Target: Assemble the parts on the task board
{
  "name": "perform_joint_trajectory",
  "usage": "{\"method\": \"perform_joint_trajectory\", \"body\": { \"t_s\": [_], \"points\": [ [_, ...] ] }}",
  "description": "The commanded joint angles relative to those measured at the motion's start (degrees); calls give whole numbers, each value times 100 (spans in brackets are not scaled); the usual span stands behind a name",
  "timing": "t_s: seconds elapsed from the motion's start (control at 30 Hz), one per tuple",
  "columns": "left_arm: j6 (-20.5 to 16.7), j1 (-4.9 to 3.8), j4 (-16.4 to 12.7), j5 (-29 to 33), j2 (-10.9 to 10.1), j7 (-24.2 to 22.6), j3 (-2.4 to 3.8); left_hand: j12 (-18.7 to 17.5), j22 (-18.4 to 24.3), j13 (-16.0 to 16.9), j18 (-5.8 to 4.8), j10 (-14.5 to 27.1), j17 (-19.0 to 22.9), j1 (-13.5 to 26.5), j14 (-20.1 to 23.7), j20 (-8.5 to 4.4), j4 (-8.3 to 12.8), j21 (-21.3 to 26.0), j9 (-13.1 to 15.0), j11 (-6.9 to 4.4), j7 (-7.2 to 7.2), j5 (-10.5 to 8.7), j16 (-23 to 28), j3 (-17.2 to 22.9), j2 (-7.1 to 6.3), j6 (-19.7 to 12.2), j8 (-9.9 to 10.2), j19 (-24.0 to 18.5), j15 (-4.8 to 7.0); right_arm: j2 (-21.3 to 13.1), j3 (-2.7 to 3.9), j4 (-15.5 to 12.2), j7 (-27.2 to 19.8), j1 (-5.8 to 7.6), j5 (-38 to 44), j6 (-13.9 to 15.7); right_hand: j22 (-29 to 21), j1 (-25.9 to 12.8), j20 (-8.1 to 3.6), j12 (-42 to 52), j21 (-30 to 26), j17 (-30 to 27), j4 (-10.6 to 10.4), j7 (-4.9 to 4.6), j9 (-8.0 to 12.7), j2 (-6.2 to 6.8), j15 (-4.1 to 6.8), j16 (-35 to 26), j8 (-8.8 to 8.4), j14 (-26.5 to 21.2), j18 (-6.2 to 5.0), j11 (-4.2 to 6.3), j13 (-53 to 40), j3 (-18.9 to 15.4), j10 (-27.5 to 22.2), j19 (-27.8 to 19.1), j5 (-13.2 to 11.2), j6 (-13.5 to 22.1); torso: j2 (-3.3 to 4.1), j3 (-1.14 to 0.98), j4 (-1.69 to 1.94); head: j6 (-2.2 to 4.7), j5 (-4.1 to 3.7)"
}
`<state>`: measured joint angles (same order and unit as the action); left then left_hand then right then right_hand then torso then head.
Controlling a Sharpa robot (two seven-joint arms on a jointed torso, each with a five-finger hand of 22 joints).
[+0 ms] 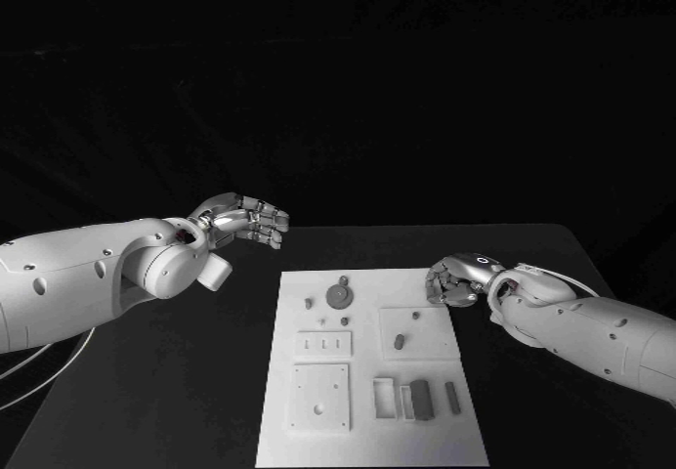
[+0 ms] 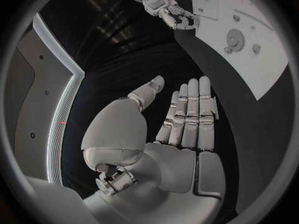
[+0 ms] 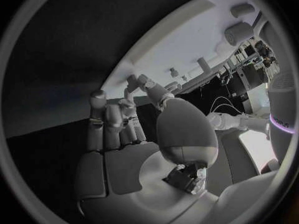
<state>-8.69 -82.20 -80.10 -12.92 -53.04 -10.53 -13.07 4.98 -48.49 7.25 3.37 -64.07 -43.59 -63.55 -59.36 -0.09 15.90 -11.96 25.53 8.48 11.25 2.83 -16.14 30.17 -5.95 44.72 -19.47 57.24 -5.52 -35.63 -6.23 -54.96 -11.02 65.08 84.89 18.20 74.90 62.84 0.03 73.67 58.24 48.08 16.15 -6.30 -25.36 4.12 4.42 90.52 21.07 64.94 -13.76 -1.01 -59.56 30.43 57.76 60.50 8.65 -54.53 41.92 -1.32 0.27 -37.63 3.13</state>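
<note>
The task board lies flat in the middle of the black table. At its near end a few grey bar-shaped parts lie side by side, next to a square plate. Further up the board sits a round disc part. The right hand rests at the board's far right corner, fingers curled inward with nothing in them. Beyond the board's far left corner, the left hand is raised, fingers slightly bent and close together, holding nothing.
</note>
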Motion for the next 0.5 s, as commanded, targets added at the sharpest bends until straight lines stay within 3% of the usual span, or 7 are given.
{"method": "perform_joint_trajectory", "body": {
  "t_s": [0.03, 0.3, 0.5],
  "points": [
    [3, -4, -28, -95, 2, 19, 4, -3, -11, 16, 107, -58, -14, -23, 7, -11, -26, 19, 5, 6, 15, 1, 33, -30, -12, 29, -9, 11, 6, -6, -2, -48, -9, -3, 7, 75, 104, 3, -38, 11, 17, 5, 23, -55, -20, -67, 43, 18, 37, 0, -124, 37, 7, 26, -5, -21, 16, -105, 0, -1, 1, -8, 8],
    [-31, -4, -45, -143, -9, 70, 4, 17, -24, 36, 109, -115, -32, 22, -6, -15, -69, 22, 17, -19, -11, 0, 38, -40, 5, 89, -44, 23, 10, -95, 4, -247, 82, -2, 32, 175, 105, 9, -39, 10, 20, 13, 28, -50, -27, -83, 49, 19, 38, 6, -124, 43, 9, 29, -5, -19, 16, -111, 1, -2, -3, -13, 15],
    [-39, -4, -55, -161, -25, 92, 4, 27, -32, 46, 112, -145, -43, 37, -19, -19, -88, 20, 23, -32, -26, 0, 37, -42, 10, 121, -61, 34, 15, -189, 69, -511, 165, 32, 67, 201, 105, 15, -41, 9, 21, 13, 33, -48, -29, -86, 52, 20, 35, 7, -124, 45, 11, 32, -5, -18, 16, -110, -2, 3, -3, -19, 20]
  ]
}}
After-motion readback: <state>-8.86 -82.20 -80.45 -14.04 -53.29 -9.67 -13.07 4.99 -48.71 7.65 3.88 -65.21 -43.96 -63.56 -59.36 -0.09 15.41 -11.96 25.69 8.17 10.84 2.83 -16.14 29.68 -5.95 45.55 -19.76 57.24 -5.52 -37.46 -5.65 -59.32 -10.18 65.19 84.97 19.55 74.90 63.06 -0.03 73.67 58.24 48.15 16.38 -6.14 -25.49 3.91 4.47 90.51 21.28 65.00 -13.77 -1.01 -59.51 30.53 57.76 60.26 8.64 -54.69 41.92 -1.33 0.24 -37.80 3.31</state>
